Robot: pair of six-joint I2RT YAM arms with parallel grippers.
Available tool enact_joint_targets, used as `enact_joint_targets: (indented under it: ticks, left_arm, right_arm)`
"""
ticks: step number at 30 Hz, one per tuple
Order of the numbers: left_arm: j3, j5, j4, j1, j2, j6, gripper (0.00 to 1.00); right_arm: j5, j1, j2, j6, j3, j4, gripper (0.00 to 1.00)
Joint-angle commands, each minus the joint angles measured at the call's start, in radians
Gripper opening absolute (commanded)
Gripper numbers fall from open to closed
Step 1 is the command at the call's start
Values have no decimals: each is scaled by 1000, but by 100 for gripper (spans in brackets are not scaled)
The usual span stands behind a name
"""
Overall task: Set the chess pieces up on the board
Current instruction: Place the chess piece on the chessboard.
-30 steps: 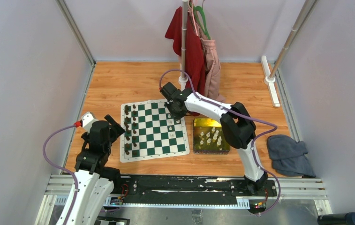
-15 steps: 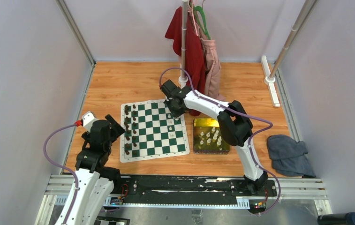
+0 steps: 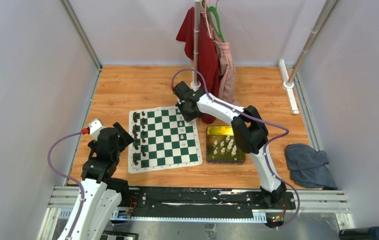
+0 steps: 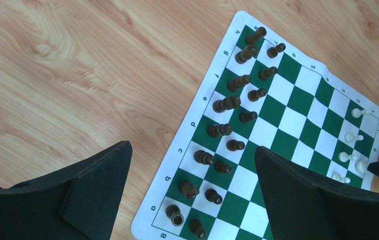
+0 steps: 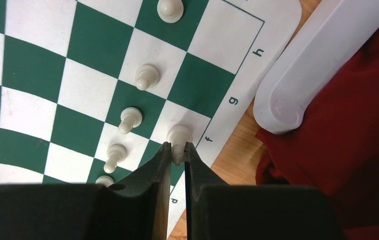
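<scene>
At the left edge of the board point(image 3: 164, 166), left gripper point(image 4: 192, 167): fingers spread wide, nothing between them.
Dark chessmen point(image 4: 227, 103): two rows along the board's left side.
Right gripper point(image 5: 177, 150): fingers clamped on a cream chess piece point(image 5: 179, 135) at the board's far right edge, beside the f mark; cream pawns point(image 5: 147, 76) stand in a row alongside.
Tray point(image 3: 220, 131): just right of the board, holding more cream chess pieces point(image 3: 226, 146).

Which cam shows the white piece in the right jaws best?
Right wrist: the piece is close up, pinched by the right gripper at the edge row of the board. Top external: gripper covers it. Left wrist: too small to single out.
</scene>
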Motion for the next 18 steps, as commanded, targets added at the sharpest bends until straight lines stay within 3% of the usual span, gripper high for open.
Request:
enact_joint_targets:
  ticks: [1, 18]
  left_arm:
    - [-13, -26, 28, 5, 9, 10, 100]
    - [-20, -30, 44, 5, 30, 28, 100]
  right_arm:
    - [-11, -8, 31, -14, 30, -26, 0]
    - [-13, -13, 55, -9, 37, -30, 2]
